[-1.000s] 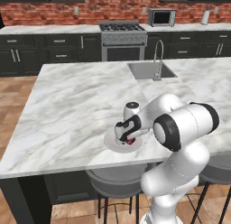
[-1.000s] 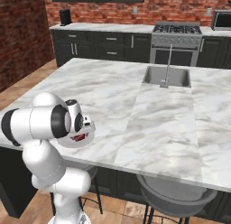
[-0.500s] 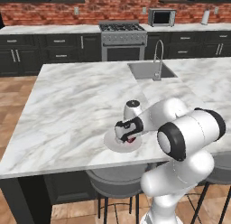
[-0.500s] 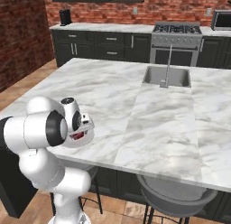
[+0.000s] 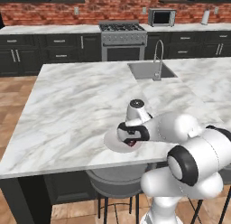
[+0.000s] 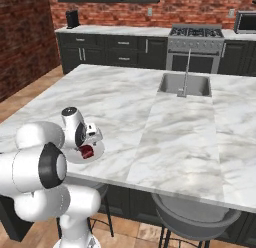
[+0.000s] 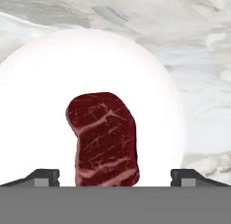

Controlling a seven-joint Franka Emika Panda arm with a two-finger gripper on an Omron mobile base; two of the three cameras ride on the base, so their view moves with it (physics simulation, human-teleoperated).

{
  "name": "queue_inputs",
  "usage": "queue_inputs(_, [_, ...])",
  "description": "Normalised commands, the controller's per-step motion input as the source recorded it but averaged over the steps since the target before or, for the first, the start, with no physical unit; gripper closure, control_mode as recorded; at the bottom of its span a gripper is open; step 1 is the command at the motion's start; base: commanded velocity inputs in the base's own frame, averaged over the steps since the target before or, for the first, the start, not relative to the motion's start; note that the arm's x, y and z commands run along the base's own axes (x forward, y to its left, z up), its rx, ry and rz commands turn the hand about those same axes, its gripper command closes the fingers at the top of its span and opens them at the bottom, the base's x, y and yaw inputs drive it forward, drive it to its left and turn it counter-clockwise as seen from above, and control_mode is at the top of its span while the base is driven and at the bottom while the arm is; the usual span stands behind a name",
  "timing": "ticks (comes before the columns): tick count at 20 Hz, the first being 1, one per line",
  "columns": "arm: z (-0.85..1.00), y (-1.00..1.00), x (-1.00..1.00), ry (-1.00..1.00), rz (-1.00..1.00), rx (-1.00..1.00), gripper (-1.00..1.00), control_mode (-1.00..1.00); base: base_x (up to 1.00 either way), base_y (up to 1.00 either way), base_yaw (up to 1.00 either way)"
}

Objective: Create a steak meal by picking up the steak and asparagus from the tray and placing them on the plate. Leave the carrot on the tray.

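Note:
The dark-red steak [image 7: 103,137] lies on the round white plate [image 7: 54,74], toward its near side. My gripper [image 7: 115,175] hovers right over it, open, with a fingertip well clear of the meat on each side. From the left base view the plate [image 5: 113,144] sits near the island's front edge, and the steak [image 5: 131,143] shows under the gripper [image 5: 131,138]. From the right base view the steak [image 6: 88,151] rests on the plate [image 6: 98,151] below the gripper [image 6: 90,141]. The tray, asparagus and carrot are out of view.
The plate is on a white marble island [image 5: 81,96] close to its front edge. A sink with a faucet [image 5: 155,67] is set in the far side. Stools [image 5: 117,178] stand under the front edge.
My elbow has dropped and swung toward the front of the island. The hand has stayed over the plate, a little higher, with the steak beneath it.

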Motion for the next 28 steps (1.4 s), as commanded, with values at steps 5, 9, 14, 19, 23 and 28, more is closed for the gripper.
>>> queue_inputs(5, [0.49, -0.36, -0.92, -0.16, 0.00, 0.00, -1.00, -1.00, 0.00, 0.00, 0.00])
queue_inputs(9, [0.17, -0.19, -0.30, -0.01, 0.00, 0.00, -1.00, -1.00, 0.00, 0.00, 0.00])
queue_inputs(14, [0.26, 0.00, 0.14, 0.00, 0.00, 0.00, -1.00, -1.00, 0.00, 0.00, 0.00])
queue_inputs(19, [0.05, 0.00, 0.07, 0.00, 0.00, 0.00, -1.00, 1.00, -0.06, 0.00, 0.00])
queue_inputs(23, [0.00, 0.00, 0.00, 0.00, 0.00, 0.00, -1.00, 1.00, -0.96, -0.42, -0.04])
queue_inputs(28, [0.00, 0.00, 0.00, 0.00, 0.00, 0.00, -1.00, 1.00, -0.49, -0.94, -0.19])
